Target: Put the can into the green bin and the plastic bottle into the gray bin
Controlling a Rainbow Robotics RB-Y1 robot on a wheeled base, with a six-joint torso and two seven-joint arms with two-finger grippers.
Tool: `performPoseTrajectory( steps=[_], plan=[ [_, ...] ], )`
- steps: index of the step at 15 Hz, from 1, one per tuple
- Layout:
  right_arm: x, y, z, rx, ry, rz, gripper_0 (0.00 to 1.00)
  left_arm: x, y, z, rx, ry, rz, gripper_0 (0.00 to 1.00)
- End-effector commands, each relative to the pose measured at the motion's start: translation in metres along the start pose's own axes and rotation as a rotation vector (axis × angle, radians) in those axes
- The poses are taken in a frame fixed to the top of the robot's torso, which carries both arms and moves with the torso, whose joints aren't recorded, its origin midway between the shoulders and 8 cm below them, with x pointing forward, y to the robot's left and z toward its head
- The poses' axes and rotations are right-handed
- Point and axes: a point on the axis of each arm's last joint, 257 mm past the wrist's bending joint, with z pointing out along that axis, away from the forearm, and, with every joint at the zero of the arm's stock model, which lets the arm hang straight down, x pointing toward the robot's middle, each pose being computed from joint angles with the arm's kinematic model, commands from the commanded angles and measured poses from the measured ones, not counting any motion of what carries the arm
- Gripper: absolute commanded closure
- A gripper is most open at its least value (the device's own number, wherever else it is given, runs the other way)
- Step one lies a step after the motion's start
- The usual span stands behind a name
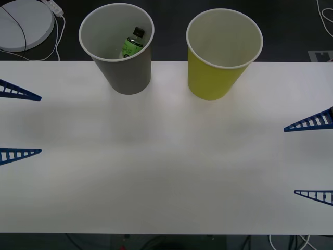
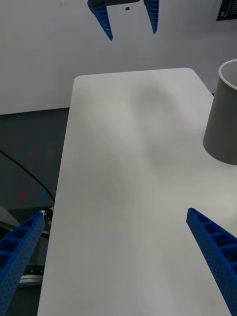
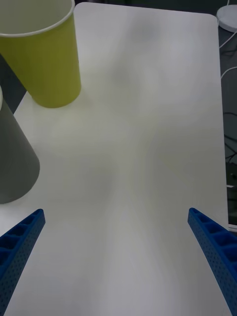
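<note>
Gray paper walls of the gray bin point(image 1: 125, 67) already enclose the plastic bottle point(image 1: 132, 45), which leans inside with its black cap up, so that half of the task looks done. Just beside it at the far edge of the white table point(image 1: 166, 166) stands the green bin point(image 1: 221, 57); its pale inside shows no can from the front view, though the very bottom is hard to judge. No can lies on the table either, so I cannot tell whether the can step is finished or the can is simply out of sight.

At the left edge of the table is the left tool point(image 1: 20, 125), fingers spread wide apart and holding nothing. At the right edge, the right tool point(image 1: 312, 159) is likewise spread apart and empty, well away from both bins. The right arm looks parked while the left is still moving, which suggests the work is near its end.
</note>
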Motion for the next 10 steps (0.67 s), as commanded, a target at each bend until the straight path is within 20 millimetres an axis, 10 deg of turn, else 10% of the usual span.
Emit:
performPoseTrajectory(
  steps=[1,10],
  plan=[
    [0.000,0.000,0.000,0.000,0.000,0.000,0.00,0.003,-0.016,-0.004,0.014,0.005,0.023,0.00],
    [0.000,0.000,0.000,0.000,0.000,0.000,0.00,0.009,-0.046,-0.006,0.059,0.038,0.079,0.00]
  ],
)
